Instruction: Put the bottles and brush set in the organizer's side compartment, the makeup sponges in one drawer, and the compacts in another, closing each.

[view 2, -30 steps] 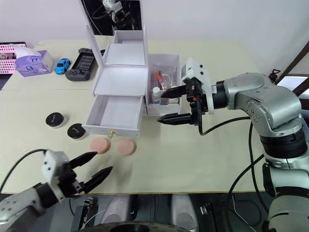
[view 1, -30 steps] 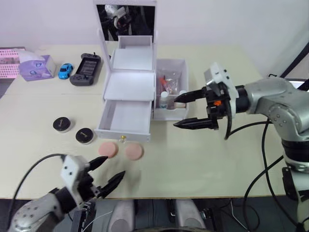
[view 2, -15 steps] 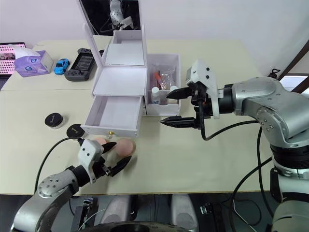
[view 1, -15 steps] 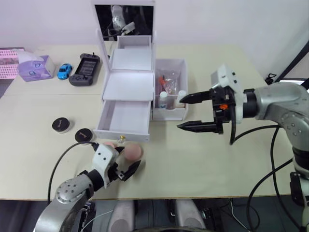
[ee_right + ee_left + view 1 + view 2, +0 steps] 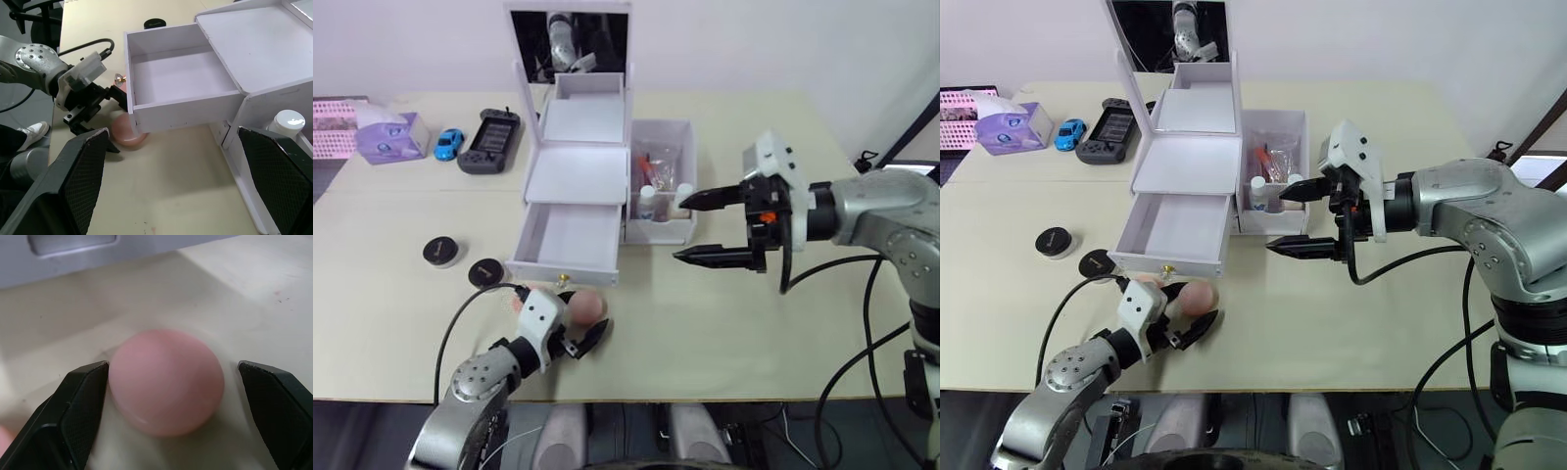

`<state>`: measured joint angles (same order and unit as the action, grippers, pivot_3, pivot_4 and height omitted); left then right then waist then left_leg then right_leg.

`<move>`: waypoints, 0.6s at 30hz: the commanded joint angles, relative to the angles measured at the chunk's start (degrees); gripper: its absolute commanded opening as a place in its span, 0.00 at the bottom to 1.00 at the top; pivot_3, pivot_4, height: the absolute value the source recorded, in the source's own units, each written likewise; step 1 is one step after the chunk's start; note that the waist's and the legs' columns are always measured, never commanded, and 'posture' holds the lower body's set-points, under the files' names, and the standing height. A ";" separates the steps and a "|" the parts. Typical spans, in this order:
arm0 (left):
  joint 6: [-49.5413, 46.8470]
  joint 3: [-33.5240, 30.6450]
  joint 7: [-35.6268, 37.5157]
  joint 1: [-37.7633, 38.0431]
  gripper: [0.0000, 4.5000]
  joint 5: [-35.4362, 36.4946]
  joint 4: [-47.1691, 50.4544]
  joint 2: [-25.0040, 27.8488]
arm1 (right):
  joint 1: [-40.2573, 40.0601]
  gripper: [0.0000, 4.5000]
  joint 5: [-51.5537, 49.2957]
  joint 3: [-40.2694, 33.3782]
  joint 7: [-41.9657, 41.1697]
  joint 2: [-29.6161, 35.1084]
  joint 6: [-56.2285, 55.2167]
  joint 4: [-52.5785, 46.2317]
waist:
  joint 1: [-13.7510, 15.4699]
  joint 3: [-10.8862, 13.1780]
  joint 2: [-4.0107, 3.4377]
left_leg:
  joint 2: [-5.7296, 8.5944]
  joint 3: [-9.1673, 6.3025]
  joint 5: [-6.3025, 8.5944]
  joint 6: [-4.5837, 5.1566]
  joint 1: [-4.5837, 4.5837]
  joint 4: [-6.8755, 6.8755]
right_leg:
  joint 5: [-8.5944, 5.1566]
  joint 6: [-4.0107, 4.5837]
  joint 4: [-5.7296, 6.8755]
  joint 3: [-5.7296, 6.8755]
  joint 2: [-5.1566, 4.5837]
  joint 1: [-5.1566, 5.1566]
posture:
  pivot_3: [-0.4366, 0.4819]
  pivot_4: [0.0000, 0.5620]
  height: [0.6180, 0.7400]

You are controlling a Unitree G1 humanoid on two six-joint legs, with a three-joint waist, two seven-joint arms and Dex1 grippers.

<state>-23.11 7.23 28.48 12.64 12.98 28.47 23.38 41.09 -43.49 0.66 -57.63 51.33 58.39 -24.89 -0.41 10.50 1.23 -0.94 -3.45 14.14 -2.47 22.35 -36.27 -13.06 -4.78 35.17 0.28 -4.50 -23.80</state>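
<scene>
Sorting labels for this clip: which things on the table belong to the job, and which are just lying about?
Job: organizer, open drawer, bottles, brush set, sponges, compacts.
Lying about: tissue box, toy car, game console, pink basket.

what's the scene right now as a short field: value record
left gripper: open, fingers either side of a round pink makeup sponge on the table
second pink sponge: beside it, partly hidden
right gripper: open, empty, in front of the side compartment
white organizer's lower drawer: pulled out, empty
round black compacts: on the table, left of the drawer
</scene>
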 commanded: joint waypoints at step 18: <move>-3.55 -17.03 13.79 9.75 0.60 16.13 13.99 12.48 | 2.66 1.00 0.42 1.36 -4.58 -0.80 -5.55 2.65 | -0.28 0.01 0.00 | -0.02 0.03 0.01 0.00 0.07 0.12 | 0.01 0.03 -0.02 0.00 -0.01 -0.19 | 0.48 0.27 1.00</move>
<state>-28.03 -5.90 39.94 21.21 25.15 39.30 35.21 42.27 -42.91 2.23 -60.62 50.60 54.48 -22.20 -0.69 10.51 1.24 -0.96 -3.42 14.14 -2.46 22.42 -36.15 -13.06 -4.75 35.14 0.27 -4.53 -23.97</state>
